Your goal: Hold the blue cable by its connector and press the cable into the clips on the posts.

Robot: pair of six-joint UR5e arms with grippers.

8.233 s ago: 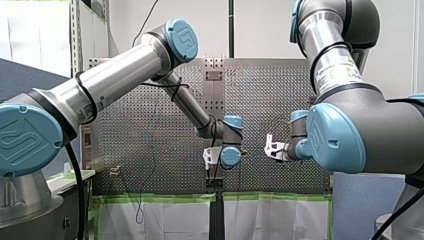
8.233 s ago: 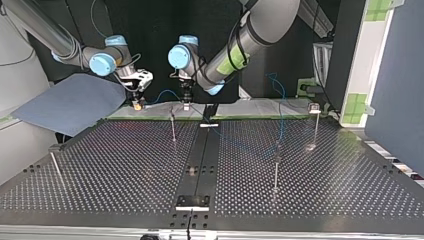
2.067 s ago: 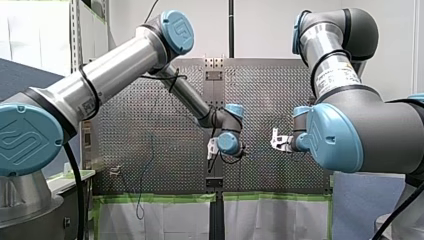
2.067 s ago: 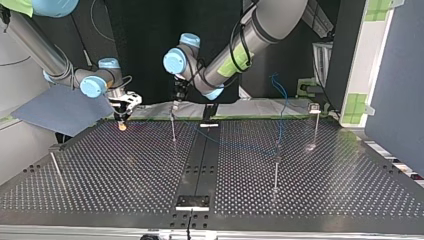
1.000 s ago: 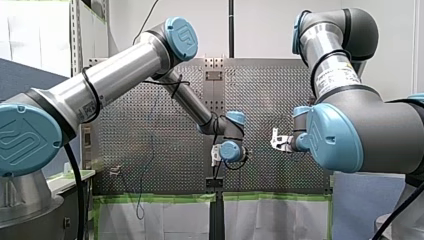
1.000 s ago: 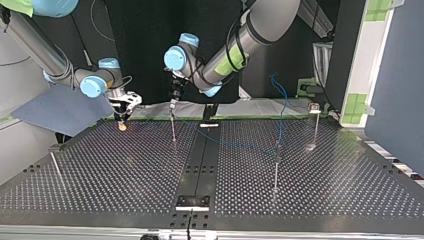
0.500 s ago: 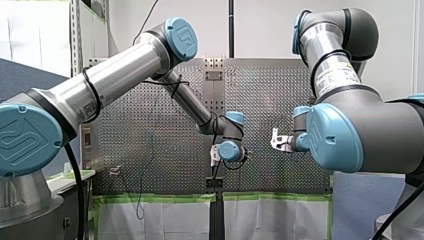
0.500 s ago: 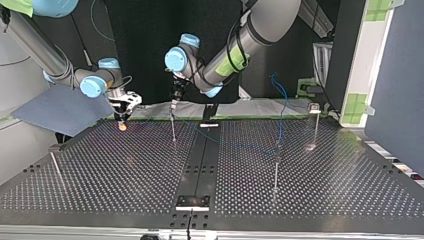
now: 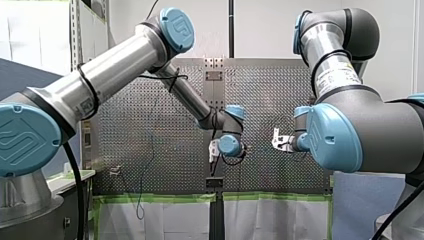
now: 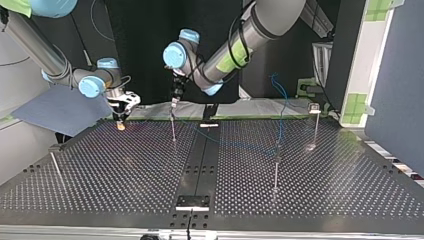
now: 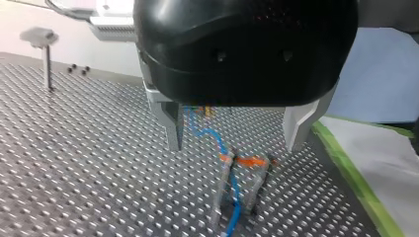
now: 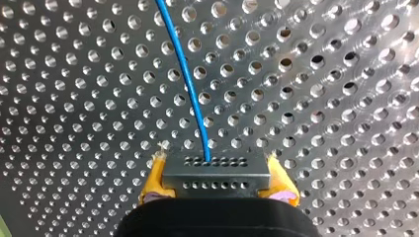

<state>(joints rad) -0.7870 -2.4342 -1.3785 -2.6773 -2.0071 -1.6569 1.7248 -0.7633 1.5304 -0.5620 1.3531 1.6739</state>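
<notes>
A thin blue cable (image 12: 190, 84) runs from a grey connector (image 12: 217, 181); my right gripper (image 12: 217, 170) is shut on that connector with its yellow pads (image 12: 154, 178), low over the perforated table (image 10: 125, 170) at the top view's left, where it shows as my right gripper (image 10: 120, 125). My left gripper (image 11: 232, 148) stands open, its fingers apart above a clip post (image 11: 254, 185) with an orange mark. The cable (image 11: 235, 193) lies in that clip. In the top view my left gripper (image 10: 173, 102) hangs just over the post (image 10: 173, 127).
More posts stand on the table: one in the middle right (image 10: 275, 172), one at the far right (image 10: 315, 122), one at the near left (image 10: 55, 167). The cable (image 10: 280, 107) also hangs slack behind the middle-right post. A black centre rail (image 10: 197, 170) divides the table.
My left gripper has risen a little above the clip post and stays open. My right gripper keeps the connector in the same place.
</notes>
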